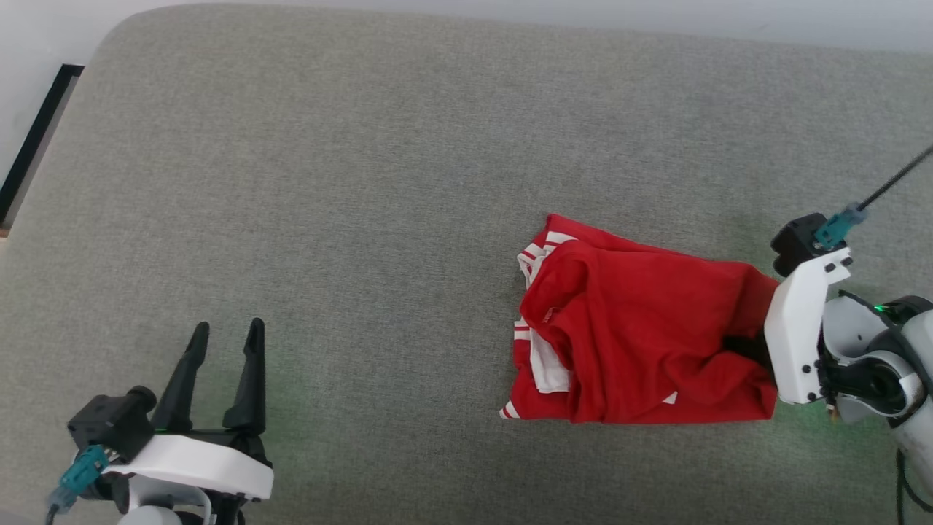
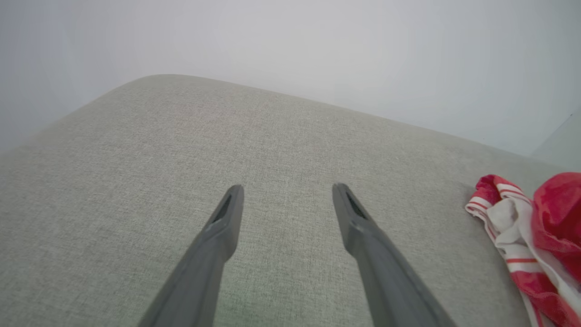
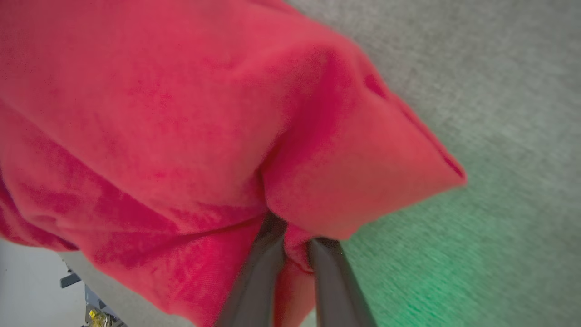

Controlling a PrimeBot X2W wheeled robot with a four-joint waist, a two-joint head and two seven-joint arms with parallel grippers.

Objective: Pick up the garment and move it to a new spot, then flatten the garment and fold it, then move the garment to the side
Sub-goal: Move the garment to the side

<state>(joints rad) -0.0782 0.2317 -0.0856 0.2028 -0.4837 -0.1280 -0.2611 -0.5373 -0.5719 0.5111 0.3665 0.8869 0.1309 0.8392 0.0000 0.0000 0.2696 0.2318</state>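
On the right half of the grey, woven-cloth-covered tabletop (image 1: pixel 328 182) lies the garment (image 1: pixel 641 335), a big red jersey shirt crumpled into a loose, roughly folded heap. Its white sleeve fabric and red-and-white striped trim poke out along the heap's left edge. No lettering shows on the cloth from where it lies.

The right end effector (image 3: pixel 297 236) comes in from the right side and reaches into the right-hand edge of the heap. In the head view its white casing (image 1: pixel 798 328) sits hard against the cloth and the dark fingers are mostly buried under a red fold. In the right wrist view the garment (image 3: pixel 181 113) bulges up close. The two long dark fingers (image 3: pixel 263 272) stand close together with a pinch of red cloth caught between them, so this end effector is clamped on the garment. A corner of the fabric juts out to the right over the grey surface, where a green glow (image 3: pixel 445 272) tints the weave.

The left end effector (image 1: pixel 227 327) sits well apart from the garment, low at the near left of the tabletop. Its fingers are spread wide apart and grip nothing. The left wrist view shows that end effector (image 2: pixel 287 188) above bare grey cloth, with the garment (image 2: pixel 544 227) off at the right edge and a pale wall (image 2: pixel 290 45) beyond.
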